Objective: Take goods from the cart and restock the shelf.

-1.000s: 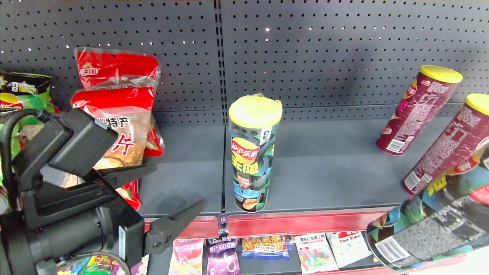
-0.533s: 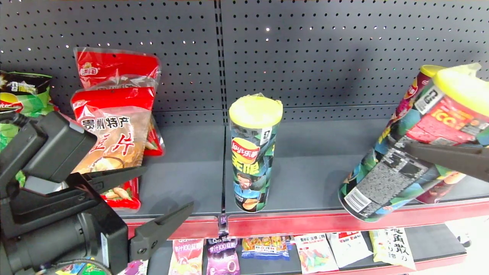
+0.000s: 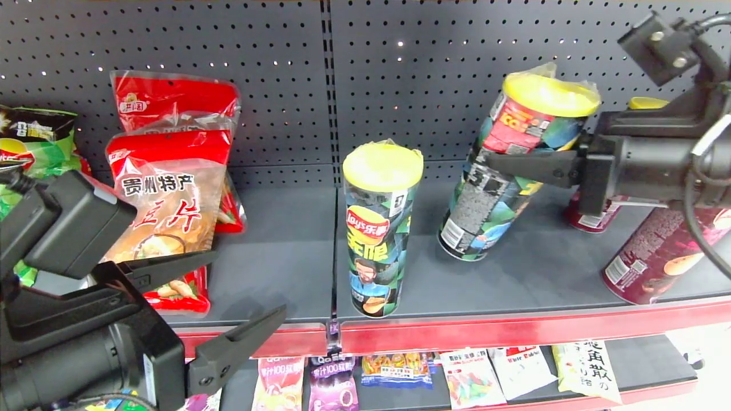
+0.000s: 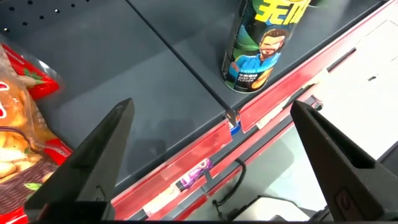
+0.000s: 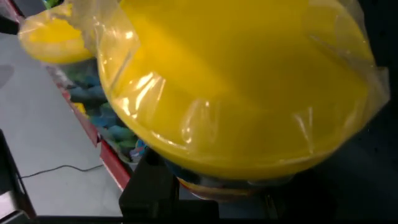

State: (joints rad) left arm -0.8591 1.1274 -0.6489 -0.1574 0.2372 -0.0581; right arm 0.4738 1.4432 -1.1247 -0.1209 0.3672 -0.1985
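Grasping a tilted can (image 3: 485, 222) over the shelf (image 3: 274, 257), right of the standing can (image 3: 377, 240), the right gripper (image 3: 505, 160) risks toppling it if released askew; the left gripper (image 3: 248, 284) hangs spread and empty, near-left.

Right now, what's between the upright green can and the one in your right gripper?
Only bare shelf separates upright can from held can; head view.

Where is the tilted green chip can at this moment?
In the head view, the tilted green can sits in the right gripper over the shelf, between the upright green can and the maroon cans.
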